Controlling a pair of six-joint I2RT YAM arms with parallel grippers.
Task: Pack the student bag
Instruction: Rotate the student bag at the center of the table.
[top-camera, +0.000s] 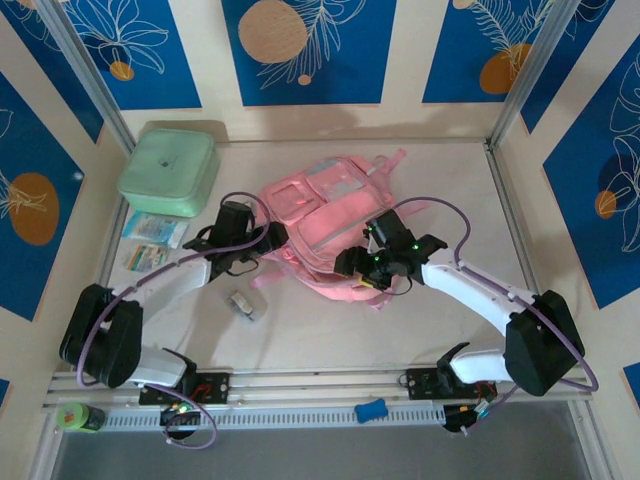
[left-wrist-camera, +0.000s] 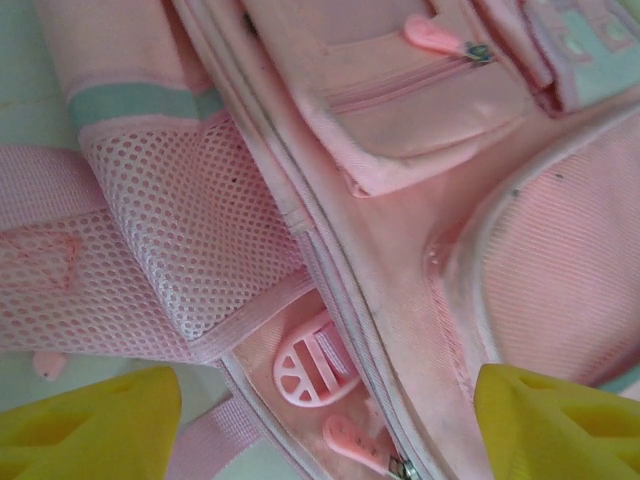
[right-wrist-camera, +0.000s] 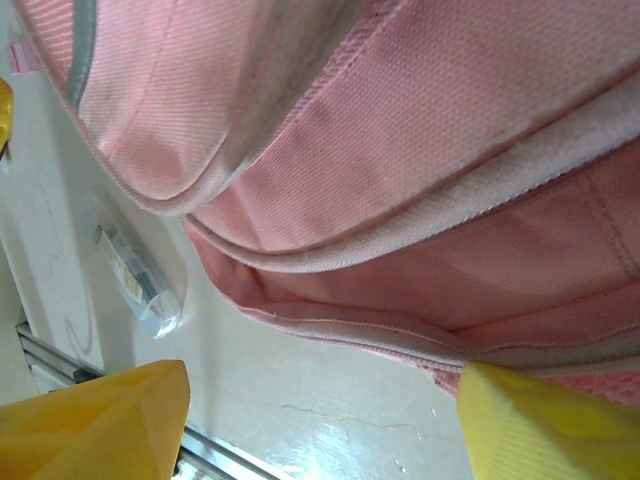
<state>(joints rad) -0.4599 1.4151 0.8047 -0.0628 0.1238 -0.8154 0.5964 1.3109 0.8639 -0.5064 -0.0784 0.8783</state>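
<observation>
The student bag (top-camera: 330, 215), a soft pink backpack with grey-blue panels, lies flat in the middle of the table. My left gripper (top-camera: 250, 248) is at its left edge, and its yellow fingers (left-wrist-camera: 90, 432) stand wide open. Between them the left gripper (left-wrist-camera: 325, 430) hovers over the bag (left-wrist-camera: 420, 250): a zip line, a pink buckle (left-wrist-camera: 312, 368) and a zip pull (left-wrist-camera: 360, 445). My right gripper (top-camera: 365, 265) is at the bag's near edge. In the right wrist view the right gripper (right-wrist-camera: 320, 430) is open above bare tabletop, just below the bag's rim (right-wrist-camera: 400, 200).
A mint-green square box (top-camera: 170, 170) stands at the back left, with two small packets (top-camera: 155, 230) in front of it. A small clear-wrapped item (top-camera: 243, 305) lies near the bag's left corner. A blue object (top-camera: 370, 410) and a green bottle (top-camera: 80, 417) rest on the front rail.
</observation>
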